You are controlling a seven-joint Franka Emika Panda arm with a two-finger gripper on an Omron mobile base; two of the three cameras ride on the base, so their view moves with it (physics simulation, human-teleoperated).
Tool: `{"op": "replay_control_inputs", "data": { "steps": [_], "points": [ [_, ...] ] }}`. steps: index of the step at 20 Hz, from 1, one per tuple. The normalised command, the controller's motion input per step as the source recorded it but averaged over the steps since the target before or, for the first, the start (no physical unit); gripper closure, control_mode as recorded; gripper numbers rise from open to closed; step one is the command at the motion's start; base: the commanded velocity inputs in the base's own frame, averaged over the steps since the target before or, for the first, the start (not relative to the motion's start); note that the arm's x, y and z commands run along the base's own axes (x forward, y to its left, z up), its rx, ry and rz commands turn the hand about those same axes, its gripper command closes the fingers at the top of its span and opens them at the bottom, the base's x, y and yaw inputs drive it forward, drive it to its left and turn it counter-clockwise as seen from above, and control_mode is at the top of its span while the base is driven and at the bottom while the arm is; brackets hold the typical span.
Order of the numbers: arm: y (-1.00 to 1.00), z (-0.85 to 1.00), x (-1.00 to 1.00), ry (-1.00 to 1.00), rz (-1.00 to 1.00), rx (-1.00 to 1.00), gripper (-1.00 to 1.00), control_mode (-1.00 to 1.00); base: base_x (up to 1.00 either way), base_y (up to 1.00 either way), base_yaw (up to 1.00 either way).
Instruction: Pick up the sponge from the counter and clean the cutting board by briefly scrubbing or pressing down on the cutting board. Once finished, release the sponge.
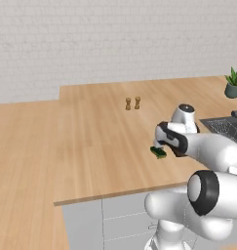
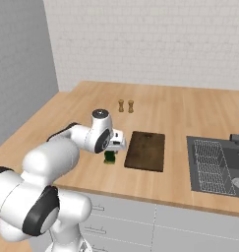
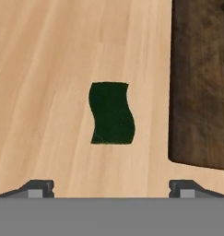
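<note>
1. Sponge [image 3: 111, 113], dark green w/ wavy long edges, lies flat on the desk [image 3: 49, 69]; in the hand view its long axis runs top-to-bottom, roughly parallel to the near long edge of the cutting board [image 3: 201, 83].
2. From the right base view the sponge [image 2: 109, 157] sits just left of the cutting board [image 2: 146, 150], apart from it, not touching; yellow-green side shows at its edge in the left base view [image 1: 158, 152].
3. No brand, label or writing readable on sponge, board or desk.
4. Gripper [image 3: 111, 188] hangs over the sponge w/ jaws spread wide, fingertips [image 3: 37, 188] well to either side; jaws hold nothing and touch nothing.
5. Farther back on the desk: two small brown shakers [image 2: 126, 106] side by side; sink [image 2: 219, 165] to the right; potted plant [image 1: 234, 83] near the far corner.
</note>
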Motion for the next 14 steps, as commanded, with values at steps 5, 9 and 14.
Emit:
{"op": "replay_control_inputs", "data": {
  "steps": [5,9,14],
  "points": [
    [0.00,-0.16,0.06,0.00,0.04,0.02,-1.00,-1.00,0.00,0.00,0.00],
    [0.01,-0.11,0.00,0.00,0.04,0.04,-1.00,-1.00,0.00,0.00,0.00],
    [0.01,-0.17,0.08,0.00,0.03,0.00,-1.00,-1.00,0.00,0.00,0.00]
  ]
}}
